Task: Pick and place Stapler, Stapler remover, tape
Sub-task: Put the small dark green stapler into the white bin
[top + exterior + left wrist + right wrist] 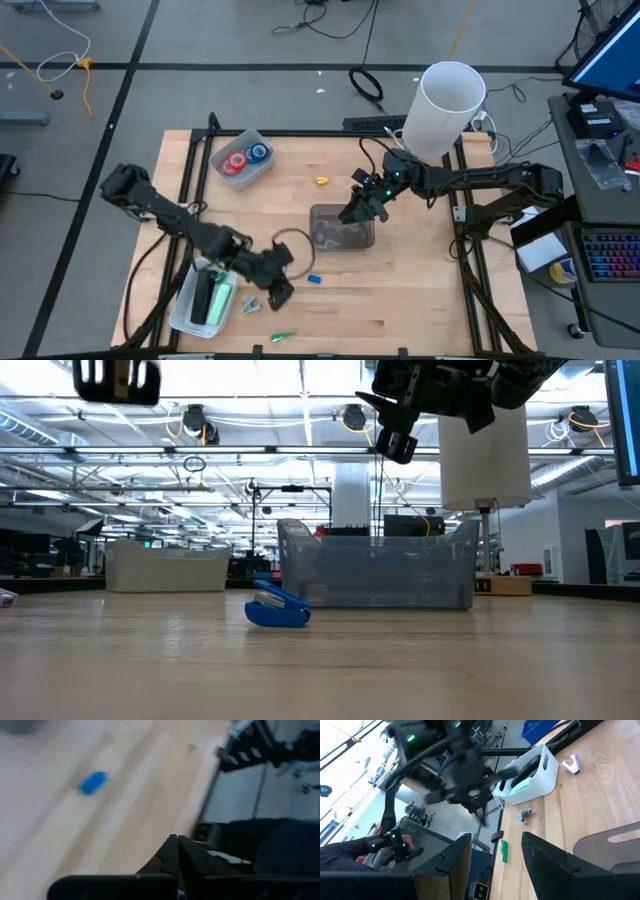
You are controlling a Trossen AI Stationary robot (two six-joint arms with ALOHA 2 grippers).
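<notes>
The left gripper (283, 291) is clenched on nothing beside the white bin (190, 306). The blue stapler lies on the table (420, 290), near the clear bin (368, 239). The right gripper (352, 213) hovers released above that bin; the tape (246, 159) sits in its tray (262, 175). Reopen first, then descend squarely over the stapler.

Three bins: one with tape rolls (245, 159), a clear one (341, 227) mid-surface, a white one (205, 297) holding staplers. Tape rolls visible: red and blue. Loose: one blue stapler (313, 279), one yellow bit (322, 181), one green piece (284, 336).
</notes>
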